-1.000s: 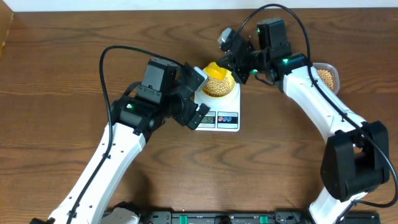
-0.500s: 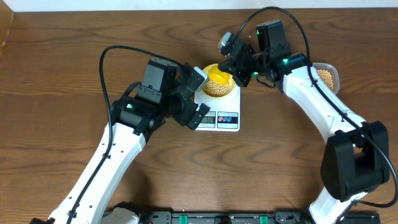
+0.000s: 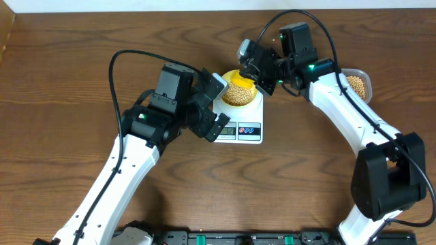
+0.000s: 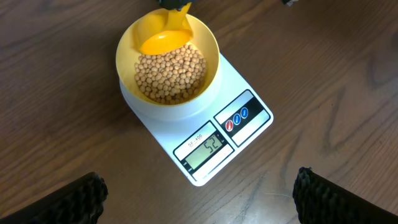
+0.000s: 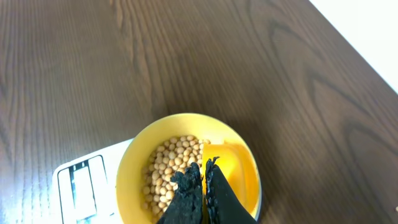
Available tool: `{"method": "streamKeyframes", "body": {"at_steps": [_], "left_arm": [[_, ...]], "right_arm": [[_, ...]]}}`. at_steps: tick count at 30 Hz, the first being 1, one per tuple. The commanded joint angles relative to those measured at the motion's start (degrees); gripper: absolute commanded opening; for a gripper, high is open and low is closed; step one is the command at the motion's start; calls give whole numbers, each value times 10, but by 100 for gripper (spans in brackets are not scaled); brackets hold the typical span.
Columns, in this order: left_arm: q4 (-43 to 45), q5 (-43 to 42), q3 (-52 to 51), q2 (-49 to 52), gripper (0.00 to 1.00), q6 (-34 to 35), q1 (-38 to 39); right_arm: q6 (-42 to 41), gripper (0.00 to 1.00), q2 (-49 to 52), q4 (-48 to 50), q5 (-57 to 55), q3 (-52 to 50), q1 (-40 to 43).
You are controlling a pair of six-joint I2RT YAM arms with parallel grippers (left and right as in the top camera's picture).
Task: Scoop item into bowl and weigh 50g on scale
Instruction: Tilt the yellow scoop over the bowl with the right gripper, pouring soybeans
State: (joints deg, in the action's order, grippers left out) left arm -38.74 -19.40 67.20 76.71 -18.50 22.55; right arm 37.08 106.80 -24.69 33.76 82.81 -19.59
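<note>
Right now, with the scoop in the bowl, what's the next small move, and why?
Probably dip the scoop held in the right hand into the beans and lift a few out. The display on the scale reads 52, slightly over the 50 target, and the scoop looks empty and sits inside the rim of the bowl.

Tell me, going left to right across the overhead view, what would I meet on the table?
Left end effector, open → pale yellow bowl of beans sitting on the white scale → right end effector, shut on the yellow scoop → clear tub at the far right.
</note>
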Motion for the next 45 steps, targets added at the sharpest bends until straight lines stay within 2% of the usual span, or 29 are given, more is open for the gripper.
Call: {"method": "streamKeyframes", "body": {"at_steps": [1,12,22,31,45], "left_arm": [[-1,-5,-4,4,98,-10,-1],[-1,-5,-4,4,98,-10,-1],[-1,-5,-4,4,98,-10,-1],[-1,-5,-4,4,98,-10,-1],[-1,-5,-4,4,98,-10,-1]], "right_arm": [[13,1,0,-12,3,3,-8],[8,1,0,-31,35,3,-18],[-126,1,0,-24,36,3,-17],[-165,1,0,-29,59,3,-16],[-292,1,0,8,68,3,31]]}}
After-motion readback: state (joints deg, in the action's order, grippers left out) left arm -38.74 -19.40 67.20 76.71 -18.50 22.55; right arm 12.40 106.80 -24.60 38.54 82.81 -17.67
